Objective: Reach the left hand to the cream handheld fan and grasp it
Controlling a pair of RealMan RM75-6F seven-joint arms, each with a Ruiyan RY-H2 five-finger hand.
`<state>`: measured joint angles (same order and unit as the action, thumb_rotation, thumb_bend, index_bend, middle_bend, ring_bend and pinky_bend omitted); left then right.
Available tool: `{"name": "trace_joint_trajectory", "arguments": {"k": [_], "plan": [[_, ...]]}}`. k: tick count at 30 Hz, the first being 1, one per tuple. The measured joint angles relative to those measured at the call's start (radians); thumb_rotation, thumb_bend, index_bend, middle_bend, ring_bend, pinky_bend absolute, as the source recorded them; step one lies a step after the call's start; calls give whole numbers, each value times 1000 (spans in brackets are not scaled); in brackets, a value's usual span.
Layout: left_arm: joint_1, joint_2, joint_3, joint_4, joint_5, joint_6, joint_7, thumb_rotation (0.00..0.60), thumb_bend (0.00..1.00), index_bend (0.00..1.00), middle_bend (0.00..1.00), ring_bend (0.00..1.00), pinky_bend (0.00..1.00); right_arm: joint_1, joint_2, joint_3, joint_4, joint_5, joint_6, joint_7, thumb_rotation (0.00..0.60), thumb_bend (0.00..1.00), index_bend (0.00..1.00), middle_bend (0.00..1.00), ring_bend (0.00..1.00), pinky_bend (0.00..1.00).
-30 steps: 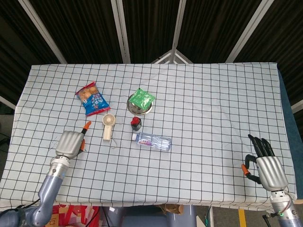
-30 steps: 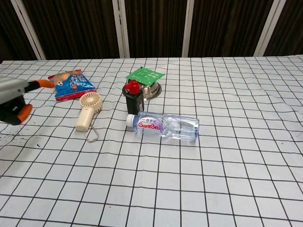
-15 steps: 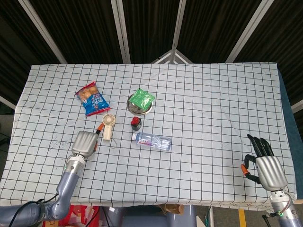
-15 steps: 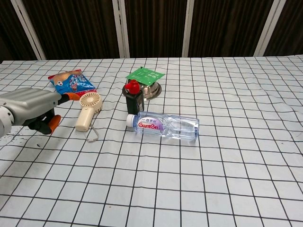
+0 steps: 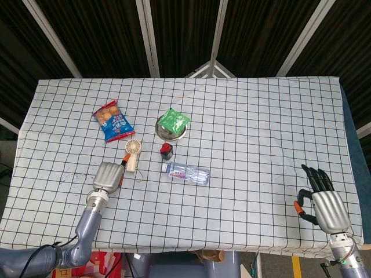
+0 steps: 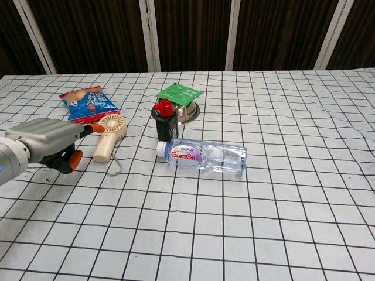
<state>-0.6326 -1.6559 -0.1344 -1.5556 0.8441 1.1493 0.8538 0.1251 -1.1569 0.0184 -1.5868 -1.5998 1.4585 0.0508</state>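
Item 1. Left hand: we find it low over the worktop at the near left, back upward, orange-tipped fingers stretched toward the fan. It holds nothing; its fingers are parted, with the thumb below the palm, which we judge a readiness to close around a handle.

Item 2. Snack bag: flat on the cloth, beyond the hand, well apart from it.

Item 3. Fan: cream, lying flat, round head toward the far side, handle pointing back at the near edge, a thin loop trailing from the handle end. It lies just beside the left hand, on that hand's right and slightly beyond; the fingertips sit close to the head. We cannot tell whether they touch. We judge the handle the natural place to grip, as it lies free of neighbours.

Item 4. Small dark bottle with red cap: upright, right of the fan.

Item 5. Metal bowl with a green packet on it, behind the dark bottle.

Item 6. Water bottle: on its side, near the dark bottle.

Item 7. Right hand: far right near edge, empty, fingers extended, uninvolved.
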Motion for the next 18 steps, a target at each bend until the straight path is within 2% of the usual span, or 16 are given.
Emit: {"name": "trace_joint_trajectory", "arguments": {"k": [18], "plan": [[-14,-23,20,23,-4,14,3,600,911,54,891,795,861,0,0,0,1,-1,3,3,600,398,0,0,0,0]]}}
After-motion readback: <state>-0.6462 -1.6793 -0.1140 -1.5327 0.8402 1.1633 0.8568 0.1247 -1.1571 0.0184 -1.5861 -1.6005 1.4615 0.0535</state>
